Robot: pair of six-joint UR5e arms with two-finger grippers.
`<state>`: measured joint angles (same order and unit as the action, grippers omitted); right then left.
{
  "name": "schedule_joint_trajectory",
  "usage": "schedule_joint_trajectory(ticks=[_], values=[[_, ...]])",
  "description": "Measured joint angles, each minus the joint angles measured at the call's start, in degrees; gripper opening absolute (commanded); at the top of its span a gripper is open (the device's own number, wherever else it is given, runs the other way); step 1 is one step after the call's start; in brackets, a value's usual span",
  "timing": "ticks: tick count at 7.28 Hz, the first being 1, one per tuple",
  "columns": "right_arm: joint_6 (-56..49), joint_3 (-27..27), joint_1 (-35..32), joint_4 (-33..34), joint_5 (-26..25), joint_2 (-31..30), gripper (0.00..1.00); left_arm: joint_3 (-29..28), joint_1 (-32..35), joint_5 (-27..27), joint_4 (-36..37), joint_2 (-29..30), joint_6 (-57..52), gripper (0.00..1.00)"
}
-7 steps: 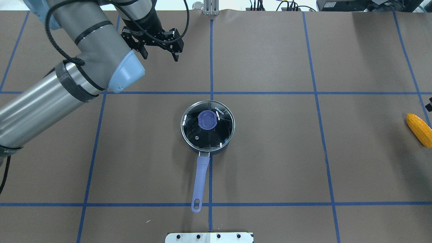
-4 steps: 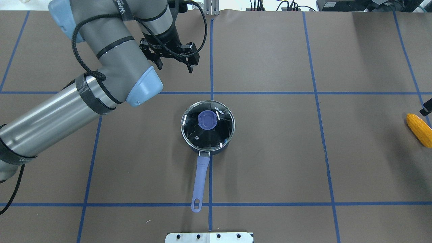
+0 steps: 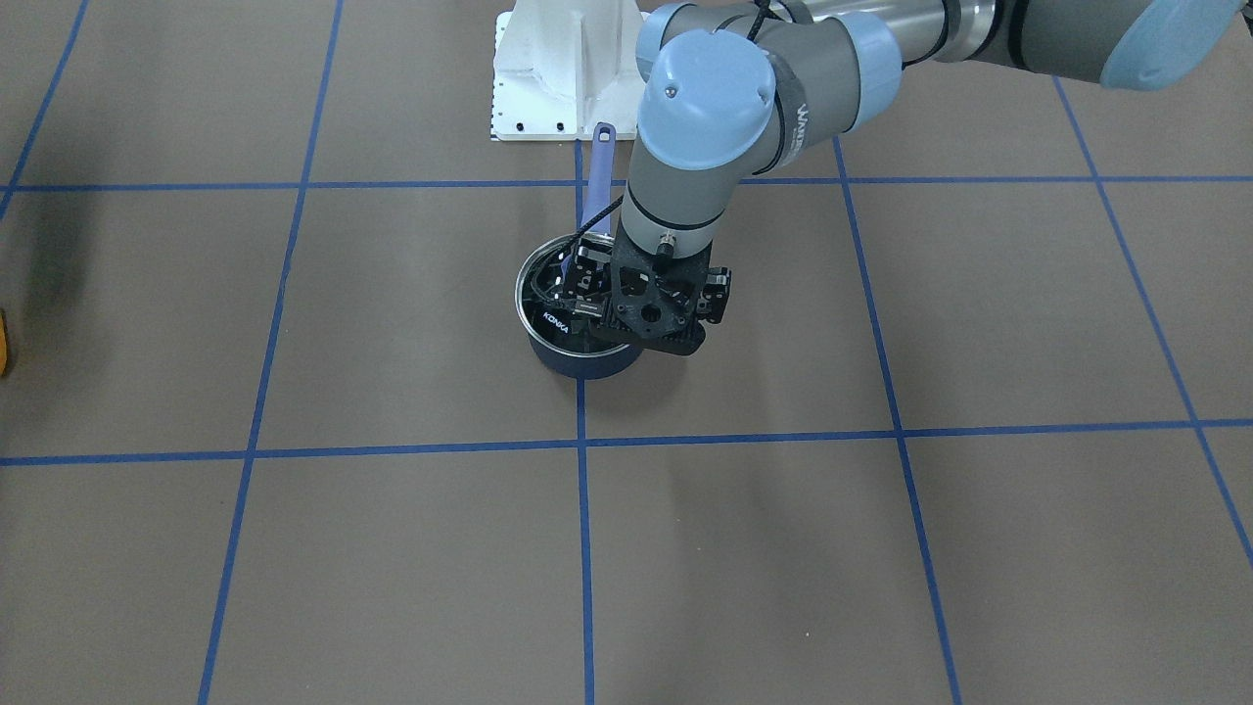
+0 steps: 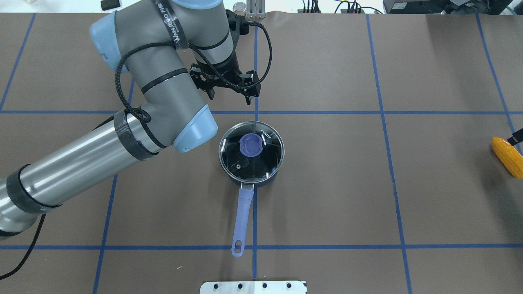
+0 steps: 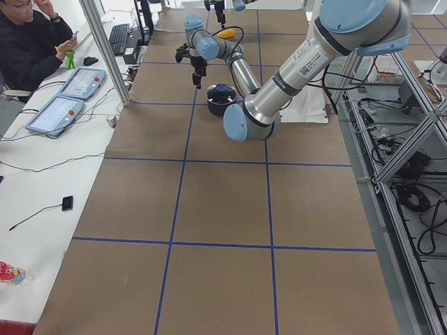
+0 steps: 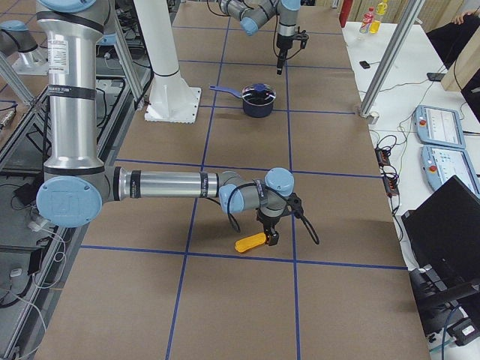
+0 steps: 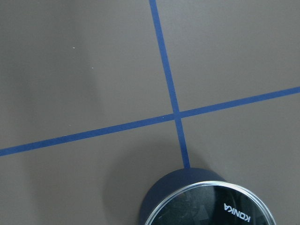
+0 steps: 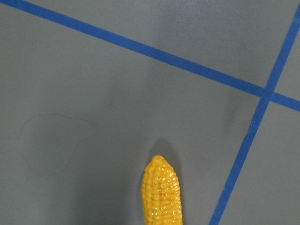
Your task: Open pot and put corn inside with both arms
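The navy pot [image 4: 263,182] stands mid-table with its lavender handle [image 4: 242,220] pointing toward the robot's base. The glass KONKA lid [image 4: 261,161] with a blue knob [image 4: 251,145] sits on it. My left gripper [image 4: 230,97] is open and empty, raised just beyond the pot's far rim. The left wrist view shows the pot's wall [image 7: 180,187] and the lid's edge [image 7: 211,206]. The corn [image 4: 508,157] lies at the far right edge and shows in the right wrist view [image 8: 161,194]. My right gripper [image 4: 516,136] is open, above the corn.
Brown table cover with a blue tape grid [image 4: 256,112]. The white mounting base [image 3: 563,69] stands behind the pot's handle. Operator consoles [image 6: 442,142] lie on the side table beyond the far edge.
My left arm has swung right and nearer to the pot, gripper still open. At the right edge the right gripper's sliver has shifted closer to the corn's tip.
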<state>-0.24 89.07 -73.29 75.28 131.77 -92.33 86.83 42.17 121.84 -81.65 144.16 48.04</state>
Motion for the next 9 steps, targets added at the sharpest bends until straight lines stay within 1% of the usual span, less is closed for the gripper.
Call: schedule_joint_trajectory(ticks=[2, 4, 5, 9], values=[[-0.04, -0.46, 0.8, -0.59, -0.3, -0.04, 0.99, 0.14, -0.89, -0.32, 0.02, 0.19, 0.13, 1.0], [-0.49, -1.01, 3.0, -0.65, -1.21, -0.1, 0.98, 0.2, -1.08, -0.32, 0.07, 0.22, 0.19, 1.0], [-0.67, -1.14, 3.81, -0.68, -1.46, -0.24, 0.92, 0.26, -1.11, -0.3, 0.1, 0.19, 0.2, 1.0], [-1.46, -1.26, 5.15, -1.01, -1.84, -1.59, 0.89, 0.41, -1.12, -0.21, 0.15, 0.0, 0.21, 1.0]])
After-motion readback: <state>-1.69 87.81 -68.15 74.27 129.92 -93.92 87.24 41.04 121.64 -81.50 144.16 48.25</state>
